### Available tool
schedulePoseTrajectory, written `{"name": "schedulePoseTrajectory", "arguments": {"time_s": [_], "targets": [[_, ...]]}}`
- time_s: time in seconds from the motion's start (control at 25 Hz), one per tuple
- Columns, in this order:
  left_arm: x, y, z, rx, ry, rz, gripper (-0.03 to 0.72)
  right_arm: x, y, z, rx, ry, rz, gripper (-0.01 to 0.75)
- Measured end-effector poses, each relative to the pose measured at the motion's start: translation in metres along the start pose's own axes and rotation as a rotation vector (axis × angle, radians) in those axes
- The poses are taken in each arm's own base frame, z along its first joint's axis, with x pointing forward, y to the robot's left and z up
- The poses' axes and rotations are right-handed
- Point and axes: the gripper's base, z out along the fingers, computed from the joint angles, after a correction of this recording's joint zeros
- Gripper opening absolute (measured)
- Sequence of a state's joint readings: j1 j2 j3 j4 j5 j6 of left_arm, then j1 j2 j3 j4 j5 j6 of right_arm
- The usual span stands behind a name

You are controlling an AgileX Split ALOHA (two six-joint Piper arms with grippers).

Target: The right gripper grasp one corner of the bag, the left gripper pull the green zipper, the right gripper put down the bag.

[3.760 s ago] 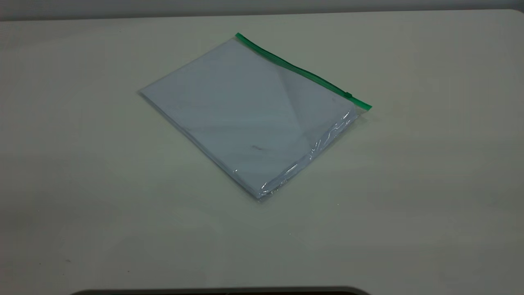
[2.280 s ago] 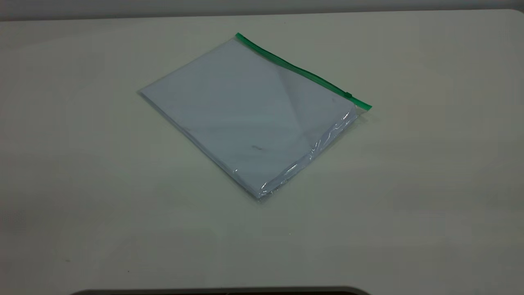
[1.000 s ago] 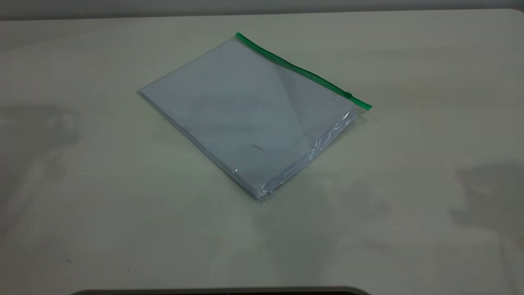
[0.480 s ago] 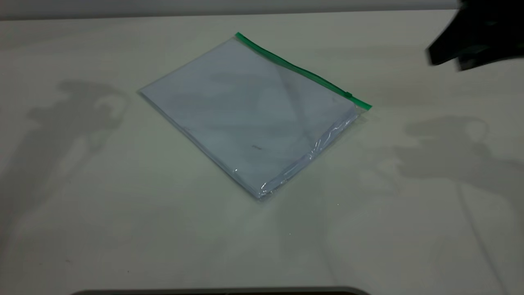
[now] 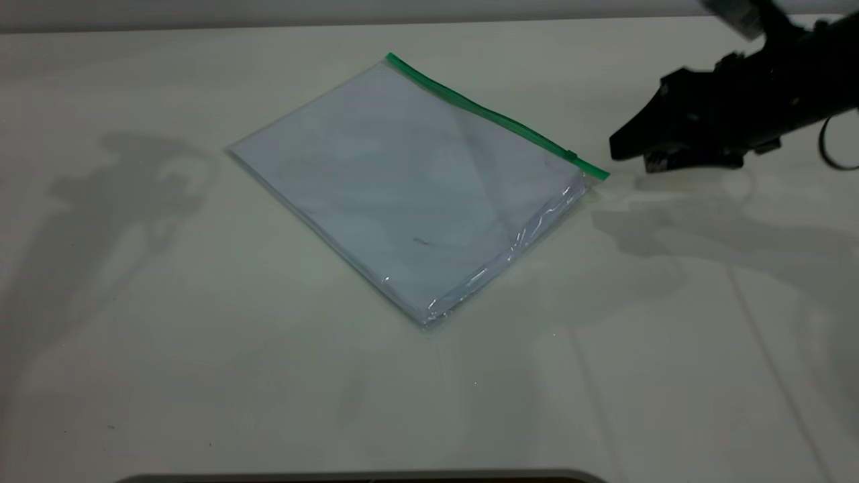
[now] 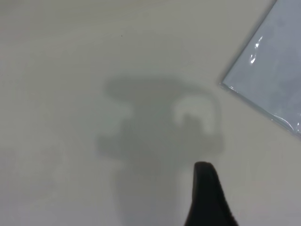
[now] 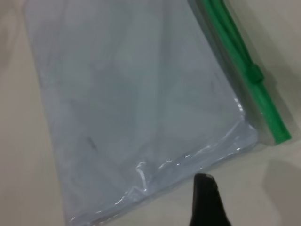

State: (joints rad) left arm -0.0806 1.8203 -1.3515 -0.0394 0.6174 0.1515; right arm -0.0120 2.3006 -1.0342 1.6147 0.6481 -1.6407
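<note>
Exterior view: the bag (image 5: 409,181) is seen lying flat on the counter (image 5: 201,376), with the green zipper (image 5: 493,117) along its far edge and the slider tab (image 5: 570,155) close to the corner of the bag (image 5: 599,173) at the right. The right gripper (image 5: 621,147) is held low, just beside that corner and not touching it; whether its fingers are parted cannot be told. The left gripper (image 6: 207,197) is shown only as a dark tip above bare counter, well apart from the bag, its fingers' state unclear.

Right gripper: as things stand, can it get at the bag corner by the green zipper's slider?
Probably yes. The right gripper hovers just beyond that bag corner, pointing toward it, with only bare table between. The bag lies flat, which may make pinching the corner harder.
</note>
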Motion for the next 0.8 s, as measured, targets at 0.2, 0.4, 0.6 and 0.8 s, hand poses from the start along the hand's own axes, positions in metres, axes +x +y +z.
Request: {"name": "schedulePoseTrajectory", "arguments": {"time_s": [0.2,0.4,0.6,0.8], "targets": [[0.0,0.0,0.0,0.0,0.0,0.0,0.551,0.0,-0.009,0.016,-0.036,0.006,0.014,0.534],[0.0,0.0,0.0,0.0,0.0,0.0,0.551,-0.006,-0.013,0.024,-0.065,-0.008,0.01,0.592],[0.0,0.0,0.0,0.0,0.0,0.0,0.551,-0.006,-0.014,0.026,-0.071,-0.012,0.018,0.603],[0.0,0.0,0.0,0.0,0.0,0.0,0.551,0.006,-0.023,0.039,-0.069,-0.001,0.057,0.603]]}}
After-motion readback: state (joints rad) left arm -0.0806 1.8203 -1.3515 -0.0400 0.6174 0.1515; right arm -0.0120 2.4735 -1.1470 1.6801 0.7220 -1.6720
